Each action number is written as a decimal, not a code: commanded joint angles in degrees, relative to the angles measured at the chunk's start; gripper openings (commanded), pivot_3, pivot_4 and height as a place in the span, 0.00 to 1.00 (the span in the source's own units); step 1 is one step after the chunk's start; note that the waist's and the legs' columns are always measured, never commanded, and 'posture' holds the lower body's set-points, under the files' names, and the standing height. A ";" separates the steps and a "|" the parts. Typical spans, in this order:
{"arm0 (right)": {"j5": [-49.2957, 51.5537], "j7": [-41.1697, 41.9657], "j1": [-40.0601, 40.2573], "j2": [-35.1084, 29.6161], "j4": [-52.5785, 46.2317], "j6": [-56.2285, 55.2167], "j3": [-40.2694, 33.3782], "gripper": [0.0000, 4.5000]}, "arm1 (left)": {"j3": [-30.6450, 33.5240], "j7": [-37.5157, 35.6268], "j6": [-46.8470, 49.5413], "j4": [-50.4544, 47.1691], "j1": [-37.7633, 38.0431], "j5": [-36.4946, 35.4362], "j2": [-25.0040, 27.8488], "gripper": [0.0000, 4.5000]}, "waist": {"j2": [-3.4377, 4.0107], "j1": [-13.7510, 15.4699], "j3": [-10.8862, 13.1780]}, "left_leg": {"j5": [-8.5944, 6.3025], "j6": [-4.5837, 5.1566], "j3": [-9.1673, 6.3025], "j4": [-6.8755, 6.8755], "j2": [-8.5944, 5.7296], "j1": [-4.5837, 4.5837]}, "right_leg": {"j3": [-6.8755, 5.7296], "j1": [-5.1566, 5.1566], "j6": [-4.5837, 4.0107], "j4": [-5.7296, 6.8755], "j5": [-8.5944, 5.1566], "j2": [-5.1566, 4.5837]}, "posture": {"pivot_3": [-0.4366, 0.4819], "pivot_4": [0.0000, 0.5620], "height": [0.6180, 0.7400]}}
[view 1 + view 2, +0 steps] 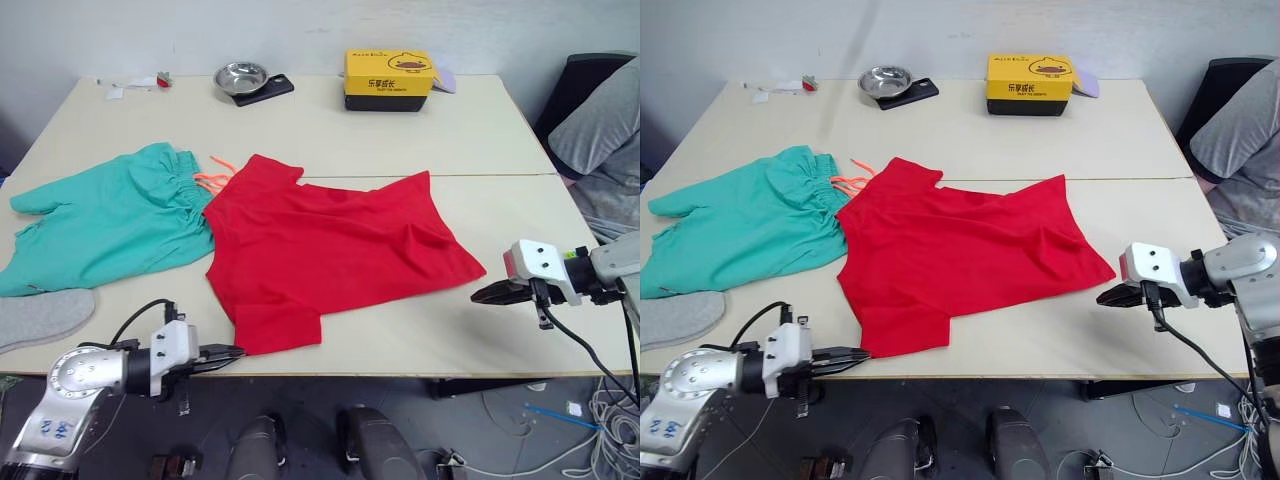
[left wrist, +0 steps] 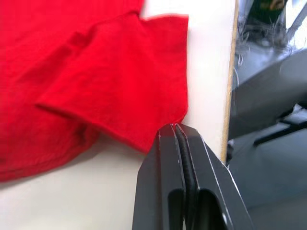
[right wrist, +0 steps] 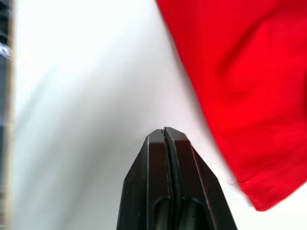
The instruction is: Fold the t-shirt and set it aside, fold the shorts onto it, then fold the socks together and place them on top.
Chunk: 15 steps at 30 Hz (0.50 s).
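My left gripper (image 1: 236, 352) sits at the table's near edge with its two black fingers pressed together on the corner of the nearest sleeve of the t-shirt (image 1: 330, 245). My right gripper (image 1: 480, 295) is clenched empty, over bare tabletop just beside the shirt's right hem corner. The t-shirt lies spread flat and wrinkled across the middle of the table (image 1: 480, 130). Its left shoulder overlaps the waistband of the shorts (image 1: 110, 220), which lie flat to its left, orange drawstring (image 1: 212, 178) showing at the seam. One of the socks (image 1: 40, 318) lies near the front left edge, just below the shorts. Along the far edge: a metal bowl (image 1: 241, 77) on a black phone, and a yellow box (image 1: 389, 78).
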 commanded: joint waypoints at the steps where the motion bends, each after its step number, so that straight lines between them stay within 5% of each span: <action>1: 1.78 -0.43 3.84 -1.08 -3.39 0.31 -3.28 0.01 | 5.41 -2.83 1.43 -1.21 2.88 -2.84 2.39 0.00 | 0.00 0.18 0.00 | 0.00 0.00 0.00 0.00 -0.01 0.00 | -0.01 -0.01 -0.03 0.00 -0.02 0.00 | 0.48 0.27 1.00; 10: -4.93 -9.94 3.59 3.83 7.69 -15.96 -3.15 0.01 | 6.49 -2.56 -0.34 0.38 2.16 -0.09 2.08 0.00 | -0.02 0.35 0.01 | -0.02 0.02 0.01 0.01 -0.09 -0.05 | -0.04 0.00 -0.07 -0.11 -0.04 -0.05 | 0.48 0.27 1.00; 15: -6.72 -10.45 2.47 4.19 11.97 -21.84 -2.00 0.27 | 6.20 -1.72 -0.15 0.07 2.04 0.29 1.82 0.00 | -0.02 0.12 0.01 | -0.01 0.01 0.01 0.01 -0.05 -0.04 | -0.04 -0.01 -0.07 -0.08 -0.04 0.00 | 0.48 0.27 1.00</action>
